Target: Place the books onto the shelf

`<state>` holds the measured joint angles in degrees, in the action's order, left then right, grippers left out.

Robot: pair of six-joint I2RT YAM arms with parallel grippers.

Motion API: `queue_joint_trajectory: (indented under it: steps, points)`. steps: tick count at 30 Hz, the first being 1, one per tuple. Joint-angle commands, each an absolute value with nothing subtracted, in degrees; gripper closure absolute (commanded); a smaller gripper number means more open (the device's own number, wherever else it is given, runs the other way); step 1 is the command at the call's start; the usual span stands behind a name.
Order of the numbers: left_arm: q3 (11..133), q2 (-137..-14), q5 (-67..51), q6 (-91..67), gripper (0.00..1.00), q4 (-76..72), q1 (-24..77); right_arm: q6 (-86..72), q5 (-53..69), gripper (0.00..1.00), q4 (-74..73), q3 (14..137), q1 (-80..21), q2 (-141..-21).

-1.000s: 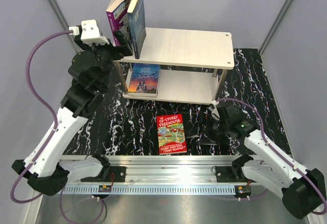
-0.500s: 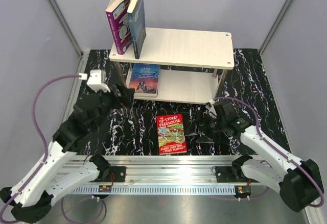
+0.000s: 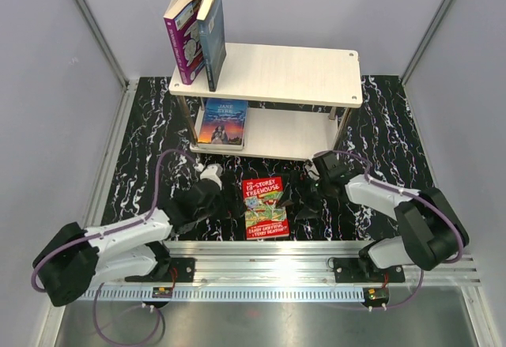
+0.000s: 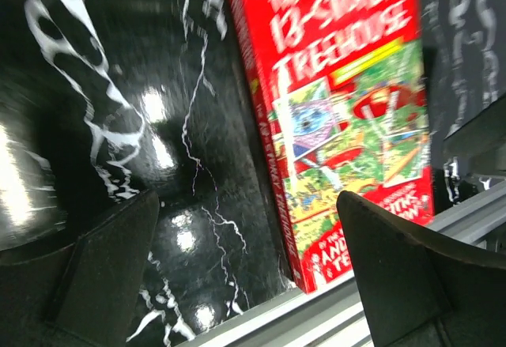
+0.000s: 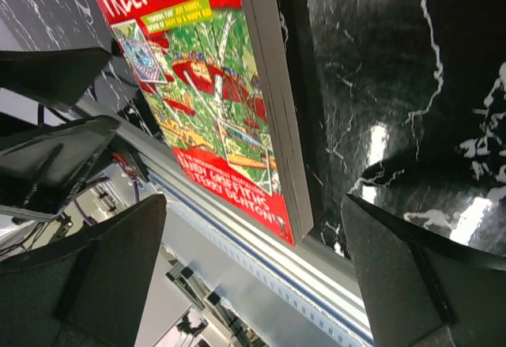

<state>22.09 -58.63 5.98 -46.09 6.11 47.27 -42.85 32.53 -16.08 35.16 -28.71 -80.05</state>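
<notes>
Your left gripper (image 3: 224, 192) has come down from the shelf (image 3: 292, 74) and is now hovering low over the black marbled surface (image 3: 379, 126), just left of the red 13-Storey Treehouse book (image 3: 266, 207). Its jaws are spread fully and gripping nothing. Your right gripper (image 3: 305, 201) has been closing in from the other side and is sitting just right of the same book, equally wide open and empty.

The book is lying flat, cover up, between the two grippers and in front of the shelf. It looks like the last one off the shelf. The purple book (image 3: 180, 35) and the dark teal book (image 3: 212, 35) are standing at the left end of the top board, and Jane Eyre (image 3: 222, 122) is lying on the lower board. You are probably setting up a two-sided pickup, since a thin book lying flat offers little edge to pinch.
</notes>
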Motion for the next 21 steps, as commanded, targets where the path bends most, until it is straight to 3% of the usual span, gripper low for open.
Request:
queue_joint_trajectory:
  steps: [1, 17, 21]
  points:
    - [20.66, -65.00, 0.80, -51.85, 0.01, -10.70, 47.46, -41.93, 31.65, 0.00, -11.61, 37.35, -29.09, -81.65]
    - [17.05, -91.84, -18.62, -65.65, 0.01, -53.49, 48.51, -46.05, 32.61, 0.02, -0.53, 30.68, -29.18, -90.52]
    - [20.03, -93.34, -20.83, -67.06, 0.03, -54.49, 50.70, -47.02, 32.26, 0.07, 2.46, 29.62, -29.09, -89.92]
